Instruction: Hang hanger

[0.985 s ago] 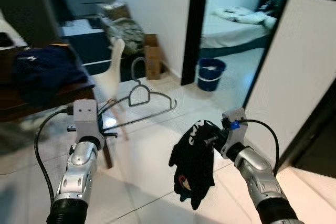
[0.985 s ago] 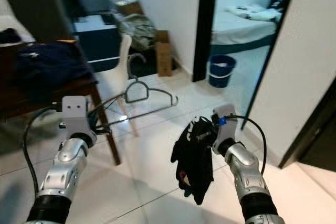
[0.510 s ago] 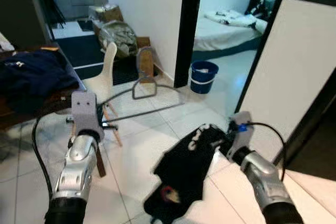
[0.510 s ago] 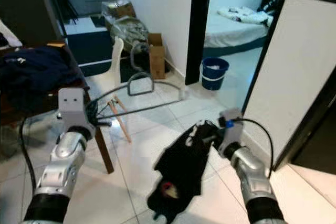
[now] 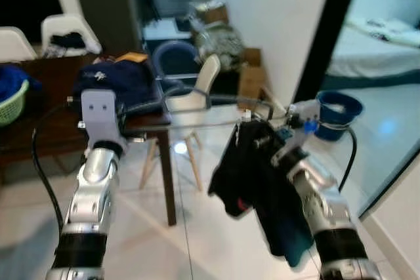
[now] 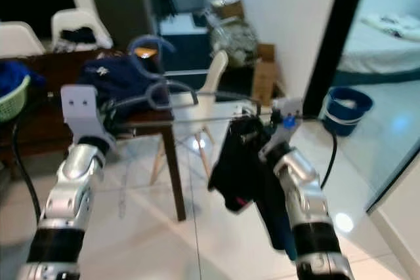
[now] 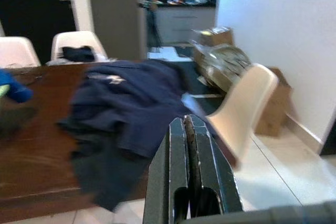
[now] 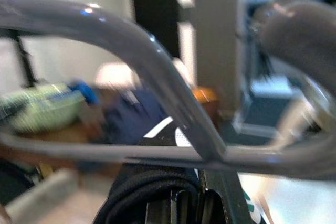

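Stretching level between the two arms, a grey plastic hanger sits in the middle of the scene, its hook curling up toward the far left above a dark wooden table. The left gripper, raised at the near left, has its two black fingers pressed together on the hanger's left end. At the other end, the right gripper pinches only a black garment that droops from its fingers toward the pale tiled floor; in the right wrist view the grey hanger crosses close in front of the fingers.

On the table, just beyond the left gripper, lies a heap of dark navy clothing. A green basket holding something blue sits at the table's far left edge. A cream plastic chair with wooden legs stands to the right of the table, beneath the hanger, and two white chairs stand on the table's far side. Against the white wall farther back rest a cardboard box and a bundled bag. A blue bucket stands on the floor at the far right, beyond the right arm.
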Robot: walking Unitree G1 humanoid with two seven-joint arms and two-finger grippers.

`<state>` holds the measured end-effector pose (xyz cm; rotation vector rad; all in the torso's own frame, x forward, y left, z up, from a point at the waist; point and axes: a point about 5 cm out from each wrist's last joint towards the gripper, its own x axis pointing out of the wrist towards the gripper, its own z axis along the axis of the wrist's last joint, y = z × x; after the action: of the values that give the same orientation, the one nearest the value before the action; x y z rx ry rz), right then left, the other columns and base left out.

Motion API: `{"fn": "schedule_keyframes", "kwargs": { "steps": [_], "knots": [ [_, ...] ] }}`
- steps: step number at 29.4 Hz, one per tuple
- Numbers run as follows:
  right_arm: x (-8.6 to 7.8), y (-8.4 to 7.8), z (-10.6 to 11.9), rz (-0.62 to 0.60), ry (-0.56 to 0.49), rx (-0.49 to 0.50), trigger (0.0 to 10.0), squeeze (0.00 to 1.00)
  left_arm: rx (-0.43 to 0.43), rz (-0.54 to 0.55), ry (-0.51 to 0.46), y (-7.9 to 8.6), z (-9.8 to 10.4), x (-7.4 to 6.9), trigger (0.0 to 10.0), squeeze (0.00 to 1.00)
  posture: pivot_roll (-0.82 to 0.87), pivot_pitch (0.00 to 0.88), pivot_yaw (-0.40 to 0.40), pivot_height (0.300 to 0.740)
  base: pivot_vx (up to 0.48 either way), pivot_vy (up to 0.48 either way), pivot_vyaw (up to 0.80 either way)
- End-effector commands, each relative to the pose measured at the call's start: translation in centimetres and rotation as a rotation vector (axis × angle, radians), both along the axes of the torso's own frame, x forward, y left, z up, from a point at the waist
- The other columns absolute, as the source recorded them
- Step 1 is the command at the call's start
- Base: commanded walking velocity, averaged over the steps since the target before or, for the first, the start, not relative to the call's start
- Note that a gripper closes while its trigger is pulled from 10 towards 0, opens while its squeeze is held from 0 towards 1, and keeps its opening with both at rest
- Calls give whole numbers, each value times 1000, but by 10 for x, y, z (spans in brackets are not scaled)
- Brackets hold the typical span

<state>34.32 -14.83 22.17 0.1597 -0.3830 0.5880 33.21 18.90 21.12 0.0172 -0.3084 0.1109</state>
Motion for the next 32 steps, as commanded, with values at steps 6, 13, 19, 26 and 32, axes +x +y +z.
{"fn": "schedule_keyframes", "kwargs": {
  "steps": [6, 13, 19, 26, 32],
  "knots": [
    [-1, 10, 35, 33, -90, 60, 10000, 0, 17, 3, -29, 1, 15, 0, 10000, 0, 86, 0, -41, 740, 406, 0, 358],
    [5, 11, 44, 12, -104, 40, 10000, 0, 10, -9, -68, -4, 28, 0, 10000, 0, 86, 0, -43, 740, 411, 0, 0],
    [10, 18, 52, 10, -101, 30, 10000, 0, -36, 74, -150, 7, 49, -5, 10000, 0, 90, 0, -53, 740, 450, 0, 0],
    [12, 23, 68, 30, -122, 49, 10000, 0, -80, 185, -278, 28, 85, -16, 10000, 0, 97, 0, -62, 740, 480, 0, 0],
    [22, 44, 79, 70, -175, -83, 10000, 0, -71, 207, -311, 30, 94, -17, 10000, 0, 106, 0, -78, 740, 480, 0, 0]
  ]
}}
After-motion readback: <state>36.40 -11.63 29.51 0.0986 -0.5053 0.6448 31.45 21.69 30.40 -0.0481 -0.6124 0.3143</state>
